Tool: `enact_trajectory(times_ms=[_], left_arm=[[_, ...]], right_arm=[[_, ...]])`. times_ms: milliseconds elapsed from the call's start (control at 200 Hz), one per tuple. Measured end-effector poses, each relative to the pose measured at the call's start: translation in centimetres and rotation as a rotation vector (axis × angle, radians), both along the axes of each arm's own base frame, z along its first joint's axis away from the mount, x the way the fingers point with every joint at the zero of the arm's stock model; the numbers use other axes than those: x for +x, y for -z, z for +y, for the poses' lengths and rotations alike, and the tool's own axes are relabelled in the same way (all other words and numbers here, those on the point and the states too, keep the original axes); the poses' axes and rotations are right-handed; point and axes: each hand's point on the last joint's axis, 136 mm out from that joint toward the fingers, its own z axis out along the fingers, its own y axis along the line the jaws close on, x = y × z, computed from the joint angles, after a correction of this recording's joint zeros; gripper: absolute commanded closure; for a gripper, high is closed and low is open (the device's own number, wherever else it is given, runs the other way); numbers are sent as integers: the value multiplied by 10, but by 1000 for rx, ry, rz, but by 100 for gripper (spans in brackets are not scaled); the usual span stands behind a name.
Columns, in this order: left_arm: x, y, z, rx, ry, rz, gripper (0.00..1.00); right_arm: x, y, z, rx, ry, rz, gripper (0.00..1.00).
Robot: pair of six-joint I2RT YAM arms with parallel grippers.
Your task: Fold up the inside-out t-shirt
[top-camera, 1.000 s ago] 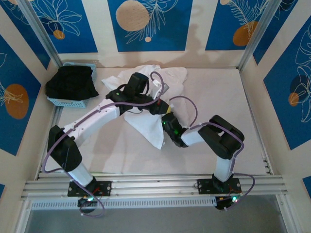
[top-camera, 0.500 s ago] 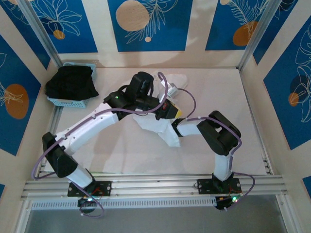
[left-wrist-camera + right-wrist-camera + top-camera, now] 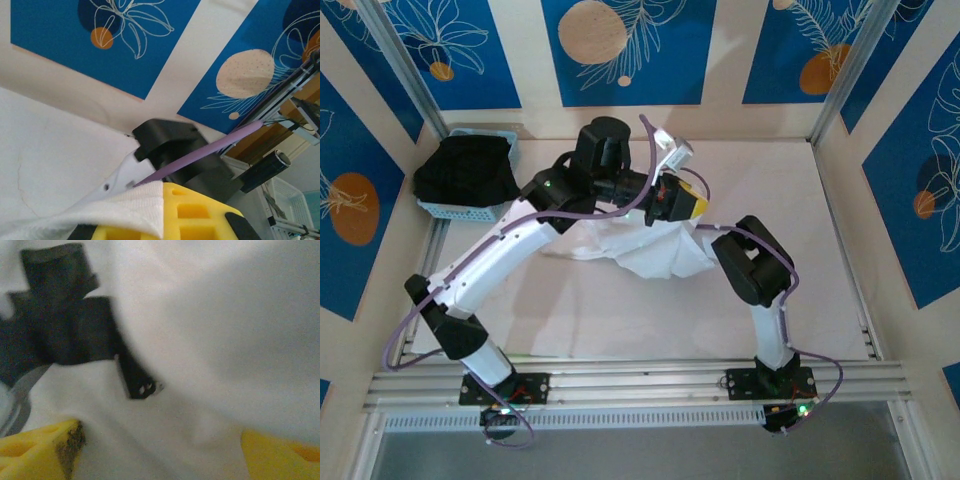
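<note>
Inside-out t-shirt (image 3: 650, 250) lies bunched beneath the left claw (image 3: 165, 225), which clenches a fold; right claw (image 3: 160, 455) released, cloth between its pads.

My pale desk (image 3: 840, 230) stretching out before me, the inside-out t-shirt (image 3: 660, 258) bunching in a heap around its middle, a light-blue basket (image 3: 470, 212) sitting in its far left corner, carrying a black garment (image 3: 465, 170)

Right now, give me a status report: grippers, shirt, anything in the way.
Left gripper shut on the shirt. Right gripper open, pressed into it. Shirt bunched mid-table, unfolded. Black garment sits in its basket, off to the side.
</note>
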Motion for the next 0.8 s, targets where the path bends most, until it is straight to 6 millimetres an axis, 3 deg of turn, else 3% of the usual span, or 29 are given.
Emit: enact_trajectory(times_ms=[225, 325, 370, 440, 560, 595, 800], left_arm=[[-3, -30, 2, -27, 10, -35, 100], [-1, -38, 7, -26, -12, -56, 100], [4, -38, 10, -22, -32, -62, 100], [17, -36, 15, -12, -78, -68, 100], [47, -16, 36, 27, -202, -53, 100], [59, -7, 45, 44, -249, -37, 100], [138, 62, 119, 158, -597, 66, 100]], right_arm=[[15, 2, -1, 13, 31, 81, 15], [21, 3, -1, 22, 34, 107, 19], [21, 3, -1, 27, 32, 116, 29], [20, 4, 0, 33, 22, 128, 57], [15, 3, -2, 52, -6, 137, 94], [11, 3, -6, 58, -16, 143, 100], [-26, -17, -30, 127, -85, 168, 100]])
